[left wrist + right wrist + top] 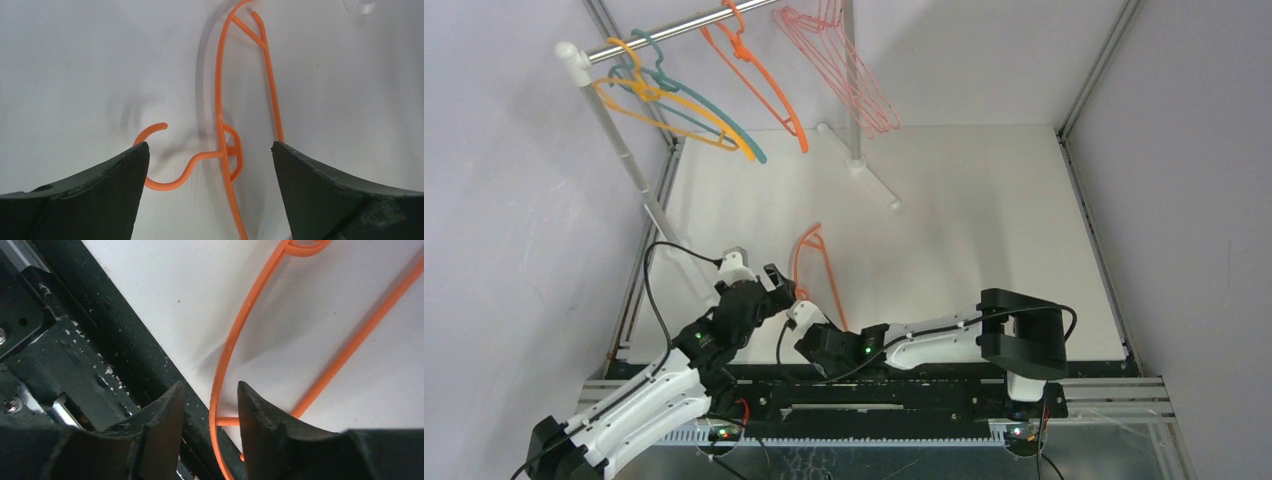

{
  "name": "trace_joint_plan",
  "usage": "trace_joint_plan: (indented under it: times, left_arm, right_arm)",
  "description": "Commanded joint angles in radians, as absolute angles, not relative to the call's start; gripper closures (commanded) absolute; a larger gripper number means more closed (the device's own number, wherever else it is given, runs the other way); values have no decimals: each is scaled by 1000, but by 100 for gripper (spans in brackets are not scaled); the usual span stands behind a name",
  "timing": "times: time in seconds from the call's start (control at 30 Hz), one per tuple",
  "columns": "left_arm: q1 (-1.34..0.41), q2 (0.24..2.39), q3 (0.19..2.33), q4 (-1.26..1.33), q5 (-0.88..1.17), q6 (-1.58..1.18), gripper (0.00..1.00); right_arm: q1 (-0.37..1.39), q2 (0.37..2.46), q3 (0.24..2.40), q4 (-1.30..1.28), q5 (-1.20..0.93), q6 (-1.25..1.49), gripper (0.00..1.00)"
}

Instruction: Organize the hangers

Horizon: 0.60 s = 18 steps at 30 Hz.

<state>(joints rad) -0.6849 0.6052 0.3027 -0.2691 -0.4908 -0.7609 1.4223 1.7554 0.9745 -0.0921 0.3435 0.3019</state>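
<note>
Orange hanger (217, 90) is tilted up on the tabletop (984, 220), down by the front edge. Left claw (210, 145) is spread wide right over its hook. Right claw (211, 386) is half narrowed around the wire, with gaps showing on both sides.

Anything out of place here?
Yes: one orange hanger is down on the table at its near edge, while the other hangers hang on the rail. The right gripper straddles its wire, jaws not clamped.
</note>
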Motion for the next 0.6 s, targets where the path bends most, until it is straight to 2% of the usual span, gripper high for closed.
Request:
trace_joint_plan:
  times: [0.0, 0.3, 0.4, 0.43, 0.57]
  left_arm:
    - [-680, 557, 318, -300, -481, -781, 4]
    - [-680, 465, 314, -346, -464, -786, 5]
    - [-680, 455, 311, -345, -440, -784, 7]
    - [-680, 445, 310, -345, -433, -784, 7]
    - [-680, 381, 314, -363, -408, -787, 11]
  right_arm:
    - [1392, 1777, 980, -14, 300, 347, 53]
    - [1358, 1822, 980, -21, 291, 373, 74]
    - [1337, 1816, 981, -22, 255, 375, 97]
    - [1328, 1810, 981, -23, 253, 384, 100]
    - [1305, 1758, 969, 6, 282, 377, 100]
